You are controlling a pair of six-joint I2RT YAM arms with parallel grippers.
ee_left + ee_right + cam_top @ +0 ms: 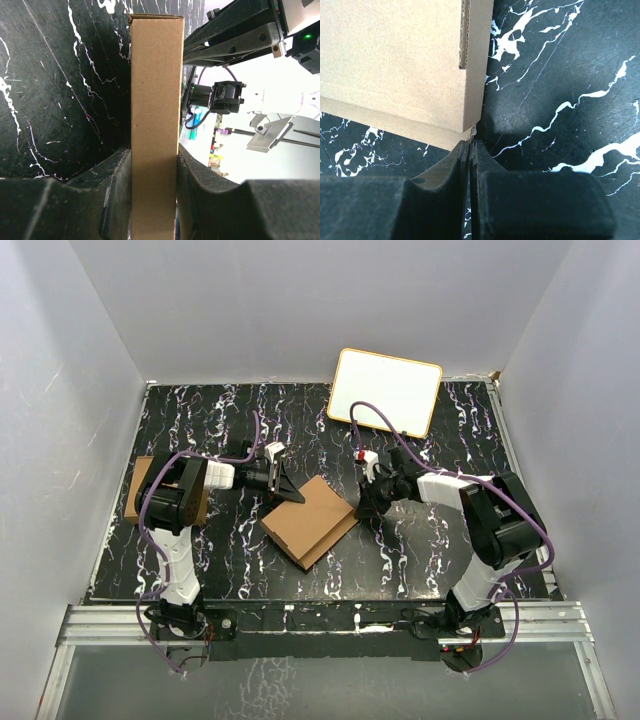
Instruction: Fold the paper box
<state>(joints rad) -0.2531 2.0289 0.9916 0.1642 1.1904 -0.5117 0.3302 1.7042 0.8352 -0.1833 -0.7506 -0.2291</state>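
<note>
Black, white-veined tabletop (450,430) spread between pale walls. Only the wrist view made plain that the left gripper (154,165) was clamped on the paper box (155,75), one pad on either broad face and the slim side wall showing between them. The right gripper (470,144) had its fingers pressed together, tips just beside a box corner; contact could not be told. Overhead, the single box lay as a slim carton mid-table between both grippers. One white board (385,390) with a yellow rim lay at the far edge. Beneath the left arm sat brown cardboard (142,478), half hidden, its count unclear.
</note>
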